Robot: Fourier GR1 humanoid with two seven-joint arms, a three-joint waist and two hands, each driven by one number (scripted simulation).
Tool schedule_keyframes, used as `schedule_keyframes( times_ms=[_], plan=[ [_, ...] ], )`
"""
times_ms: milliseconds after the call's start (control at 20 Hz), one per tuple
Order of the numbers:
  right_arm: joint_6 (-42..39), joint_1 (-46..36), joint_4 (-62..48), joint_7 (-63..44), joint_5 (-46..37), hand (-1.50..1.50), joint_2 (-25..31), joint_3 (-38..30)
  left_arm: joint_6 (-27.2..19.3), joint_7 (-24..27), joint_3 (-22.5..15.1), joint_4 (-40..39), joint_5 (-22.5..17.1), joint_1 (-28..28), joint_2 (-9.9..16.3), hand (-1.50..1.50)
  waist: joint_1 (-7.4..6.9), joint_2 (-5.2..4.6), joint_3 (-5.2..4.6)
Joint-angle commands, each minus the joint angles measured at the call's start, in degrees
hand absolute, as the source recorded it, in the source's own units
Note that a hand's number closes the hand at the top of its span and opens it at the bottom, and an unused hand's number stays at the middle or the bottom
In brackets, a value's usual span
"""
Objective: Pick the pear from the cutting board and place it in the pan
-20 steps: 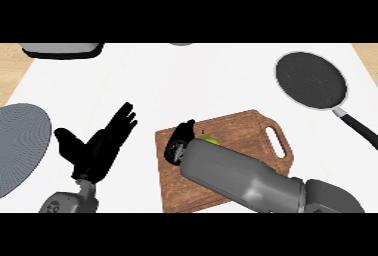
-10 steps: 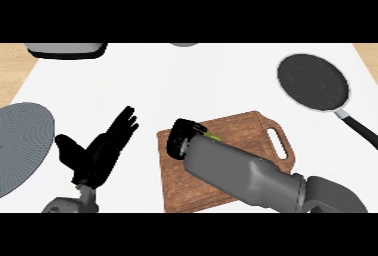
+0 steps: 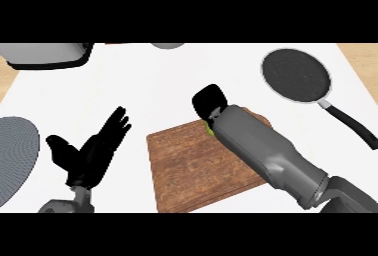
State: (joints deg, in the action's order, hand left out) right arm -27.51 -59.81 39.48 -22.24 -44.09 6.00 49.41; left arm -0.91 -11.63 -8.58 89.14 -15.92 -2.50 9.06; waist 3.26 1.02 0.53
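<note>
My right hand (image 3: 208,102) hangs above the far edge of the wooden cutting board (image 3: 196,165), its fingers curled round the pear (image 3: 210,128). Only a thin yellow-green sliver of the pear shows under the wrist; the hand and grey forearm hide the rest. The black pan (image 3: 297,75) lies at the far right, up and to the right of the hand, with its handle (image 3: 353,125) running toward the lower right. My left hand (image 3: 90,152) rests open at the lower left, fingers up.
A grey round plate (image 3: 13,156) is cut off by the left edge. At the far left stands a grey appliance (image 3: 44,55), and a small grey object (image 3: 168,45) sits at the top middle. The counter's wooden edge shows at the right.
My right hand has risen and moved toward the far right with the pear, from over the board's middle to its far edge. The whole view has shifted; the left hand stays open.
</note>
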Motion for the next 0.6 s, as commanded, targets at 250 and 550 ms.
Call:
schedule_keyframes(
  times_ms=[250,550],
  plan=[
    [35.0,-1.3,3.0,-28.4,-1.3,1.5,2.3,-18.2,-0.2,-0.7,1.5,0.4,-0.4,-0.2,1.0,0.0,-0.1,0.06,-0.33],
    [54.0,1.2,10.4,-38.2,-7.0,1.5,-0.1,-21.2,0.7,0.1,-0.7,0.2,-0.1,1.1,-0.6,0.0,-1.71,-0.5,-0.46]
  ],
)
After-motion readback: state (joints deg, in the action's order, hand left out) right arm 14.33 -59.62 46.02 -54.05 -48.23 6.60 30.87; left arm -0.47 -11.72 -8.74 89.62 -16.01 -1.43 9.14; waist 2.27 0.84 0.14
